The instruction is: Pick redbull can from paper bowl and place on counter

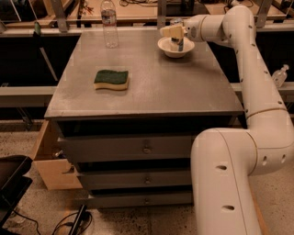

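The redbull can (177,44) stands upright in the white paper bowl (166,47) at the far right of the grey counter (151,87). Only its lower blue-and-silver part and a bit of its top show. My gripper (172,31) reaches in from the right on the white arm (239,41) and sits right at the can's upper half, covering it. The can is still inside the bowl.
A green-and-yellow sponge (111,79) lies left of centre on the counter. A clear water bottle (109,24) stands at the far left edge. A wooden workbench (138,9) runs behind. An open wooden drawer (50,160) juts out at the lower left.
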`<state>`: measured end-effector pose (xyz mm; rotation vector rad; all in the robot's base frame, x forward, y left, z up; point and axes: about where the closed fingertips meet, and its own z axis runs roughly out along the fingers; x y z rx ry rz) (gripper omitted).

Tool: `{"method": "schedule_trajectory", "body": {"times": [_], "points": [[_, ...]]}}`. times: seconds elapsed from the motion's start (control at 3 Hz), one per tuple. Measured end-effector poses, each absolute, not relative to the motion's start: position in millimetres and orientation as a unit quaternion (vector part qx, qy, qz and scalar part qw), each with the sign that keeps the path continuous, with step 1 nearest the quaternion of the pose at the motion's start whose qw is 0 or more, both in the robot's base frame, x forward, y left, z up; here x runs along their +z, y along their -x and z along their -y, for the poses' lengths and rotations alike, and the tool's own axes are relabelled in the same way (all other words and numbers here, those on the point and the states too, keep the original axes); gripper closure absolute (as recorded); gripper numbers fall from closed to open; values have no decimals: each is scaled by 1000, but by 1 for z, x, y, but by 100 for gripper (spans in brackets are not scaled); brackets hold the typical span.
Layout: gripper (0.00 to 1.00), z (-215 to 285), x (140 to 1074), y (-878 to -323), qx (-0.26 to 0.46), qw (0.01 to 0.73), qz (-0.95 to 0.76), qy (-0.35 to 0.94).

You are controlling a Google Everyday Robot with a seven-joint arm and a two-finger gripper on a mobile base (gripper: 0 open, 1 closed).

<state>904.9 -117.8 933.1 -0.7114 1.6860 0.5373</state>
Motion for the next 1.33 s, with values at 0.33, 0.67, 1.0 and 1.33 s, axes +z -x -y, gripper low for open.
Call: {"method": "schedule_trajectory", "body": {"times": [0.33, 0.67, 1.0, 1.33], "points": [[64, 114, 931, -906, 231, 577, -721, 305], [87, 111, 928, -907, 233, 576, -721, 306], [100, 108, 926, -907, 235, 574, -722, 307], [100, 106, 943, -903, 229, 582, -712, 318]]}}
